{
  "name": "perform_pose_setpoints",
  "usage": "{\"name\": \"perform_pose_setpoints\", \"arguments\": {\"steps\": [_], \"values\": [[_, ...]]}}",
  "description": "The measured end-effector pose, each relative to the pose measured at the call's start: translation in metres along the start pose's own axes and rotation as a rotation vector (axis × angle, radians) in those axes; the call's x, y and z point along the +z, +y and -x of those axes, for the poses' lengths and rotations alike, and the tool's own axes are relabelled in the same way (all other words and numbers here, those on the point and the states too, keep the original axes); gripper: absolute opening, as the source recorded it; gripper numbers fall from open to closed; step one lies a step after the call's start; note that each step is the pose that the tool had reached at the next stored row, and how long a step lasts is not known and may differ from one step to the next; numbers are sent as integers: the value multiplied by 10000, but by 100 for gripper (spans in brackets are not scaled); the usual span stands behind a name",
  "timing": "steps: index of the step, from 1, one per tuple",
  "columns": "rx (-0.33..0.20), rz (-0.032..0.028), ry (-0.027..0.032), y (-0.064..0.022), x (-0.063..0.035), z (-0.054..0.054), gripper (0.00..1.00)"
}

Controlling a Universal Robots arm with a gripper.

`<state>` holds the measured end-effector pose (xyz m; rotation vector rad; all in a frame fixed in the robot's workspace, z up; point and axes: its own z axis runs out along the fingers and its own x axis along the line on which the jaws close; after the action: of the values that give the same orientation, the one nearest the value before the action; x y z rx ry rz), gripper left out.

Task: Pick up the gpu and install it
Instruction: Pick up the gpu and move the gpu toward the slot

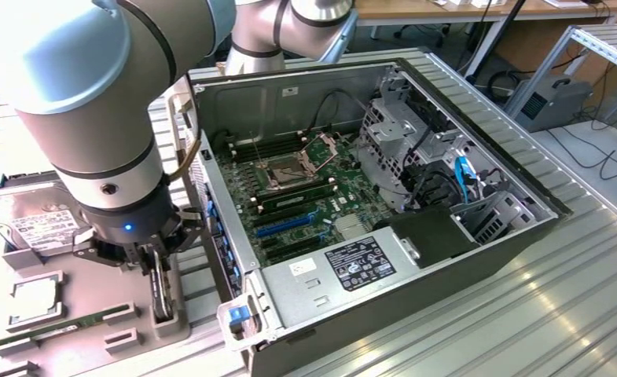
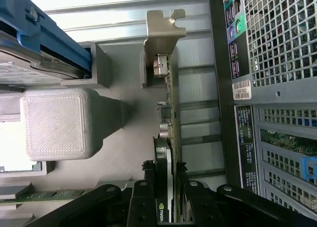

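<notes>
Black jaws clamped on both faces of the upright gpu, in grey holder

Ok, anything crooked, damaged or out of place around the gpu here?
Nothing stands out. The gpu stands straight on edge in the grey tray, the gripper at its top edge; hard drive and memory stick sit in their own recesses.

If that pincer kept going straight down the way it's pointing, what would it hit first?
The gpu, standing on edge directly beneath the pincer in the grey tray; they may already touch.
</notes>
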<state>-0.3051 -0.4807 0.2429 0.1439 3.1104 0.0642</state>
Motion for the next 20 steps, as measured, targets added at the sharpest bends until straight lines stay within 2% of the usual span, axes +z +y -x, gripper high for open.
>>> {"name": "perform_pose_setpoints", "arguments": {"steps": [1,8,13,18,20], "values": [[-466,12,19,0,0,0,27],[-470,12,20,9,-212,6,27],[-470,12,20,18,-409,12,27],[-470,13,19,31,-717,21,27],[-470,12,19,37,-871,25,27]]}}
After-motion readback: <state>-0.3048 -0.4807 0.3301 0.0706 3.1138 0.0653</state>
